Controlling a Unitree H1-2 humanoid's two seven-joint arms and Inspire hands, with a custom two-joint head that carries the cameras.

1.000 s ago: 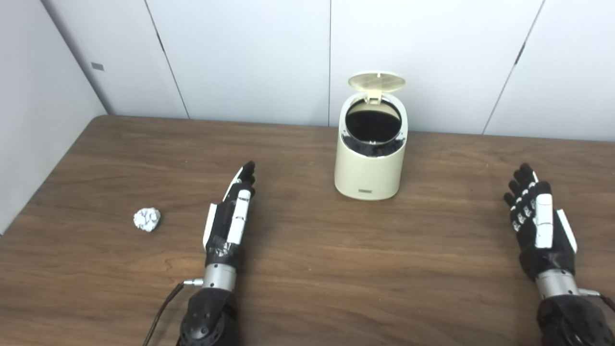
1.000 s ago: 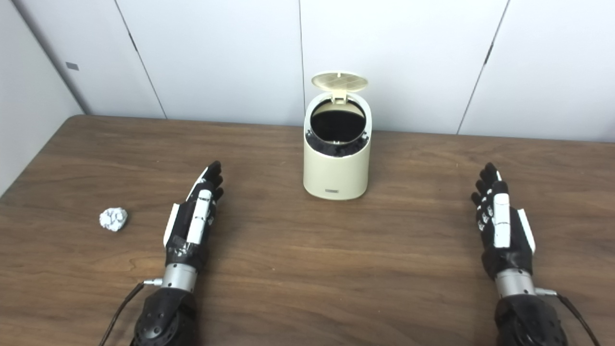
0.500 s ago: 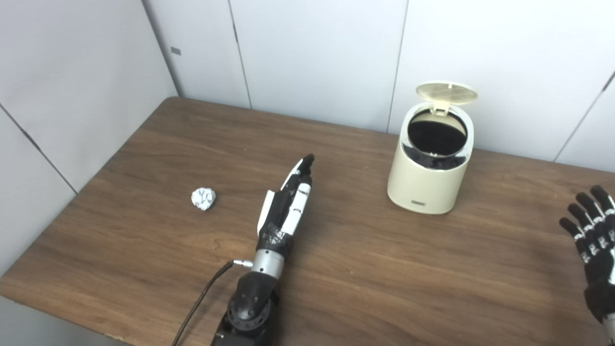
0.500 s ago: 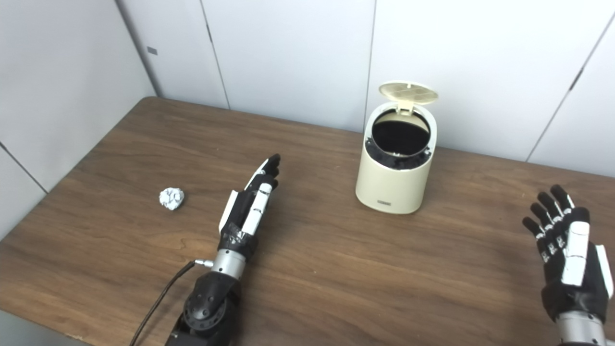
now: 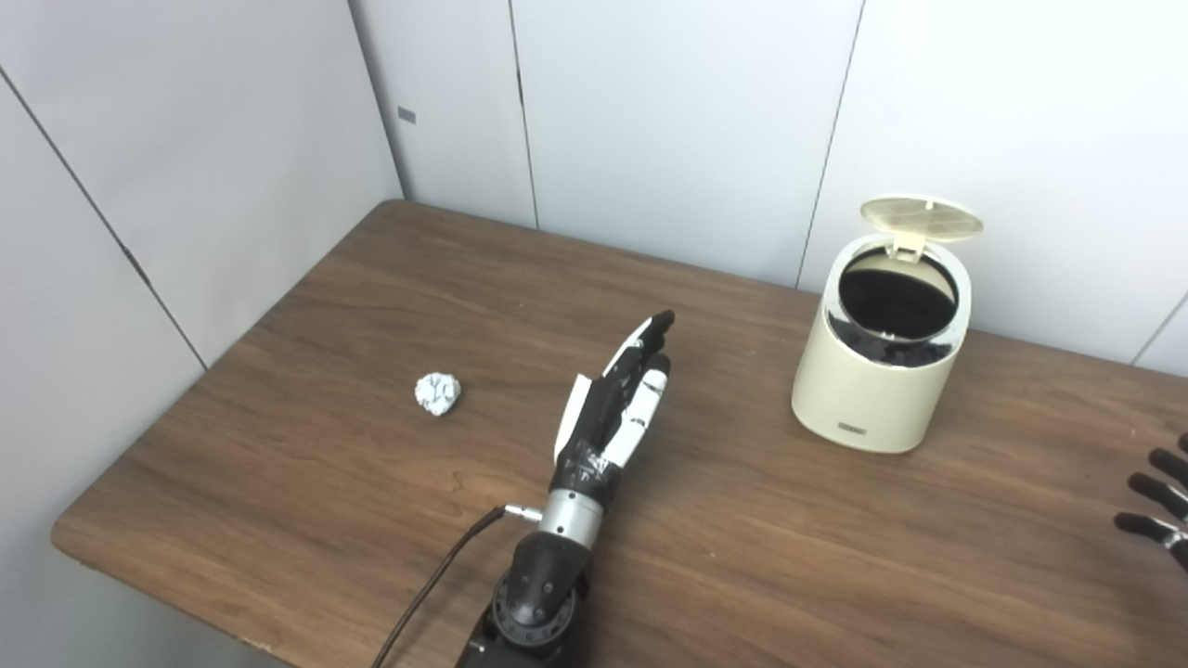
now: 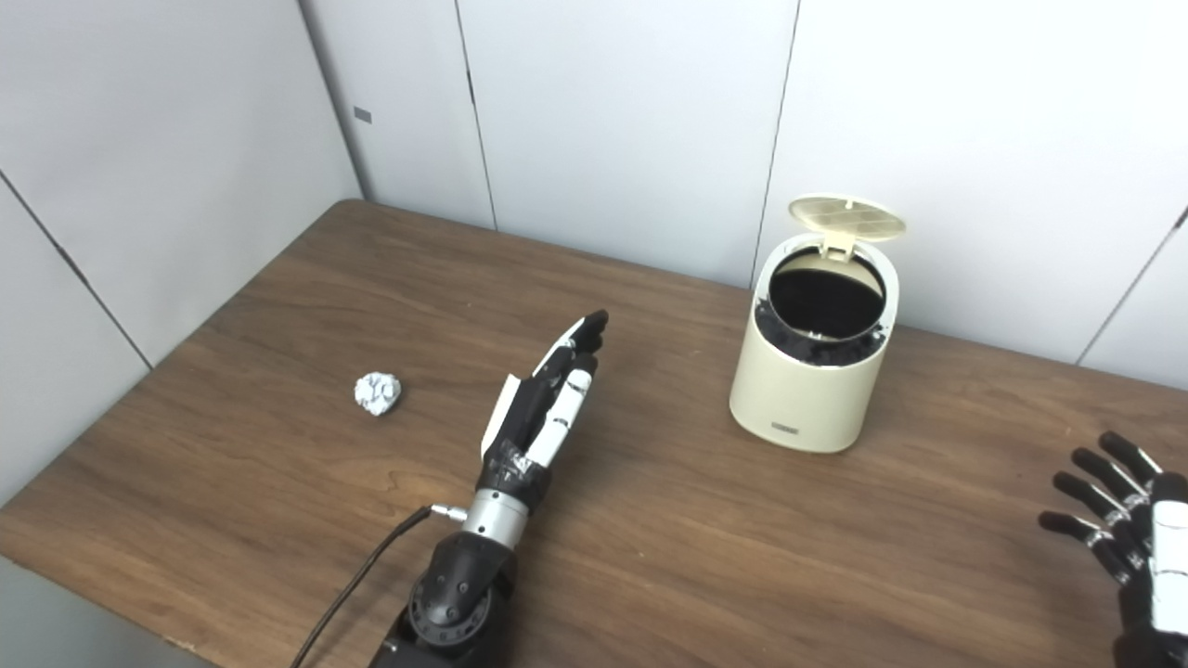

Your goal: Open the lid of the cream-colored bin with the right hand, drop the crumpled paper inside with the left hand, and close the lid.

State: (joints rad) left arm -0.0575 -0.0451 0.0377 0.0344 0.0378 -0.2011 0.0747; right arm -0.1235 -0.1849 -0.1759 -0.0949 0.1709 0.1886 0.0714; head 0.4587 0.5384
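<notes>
Cream bin (image 6: pixel 809 390) open, right hand (image 6: pixel 1128 547) cropped

right hand (image 6: pixel 1137 543): cut off by the picture's right and bottom edges, only spread fingertips seen in the left eye view
bin (image 5: pixel 879 368) interior: dark, contents not to be told
bin label: too small to be read
table (image 6: pixel 705 557) near edge: mostly cut off by the bottom edge

Both head cameras, side by side, look down across the table (image 5: pixel 278 482) toward its left rear corner.
</notes>
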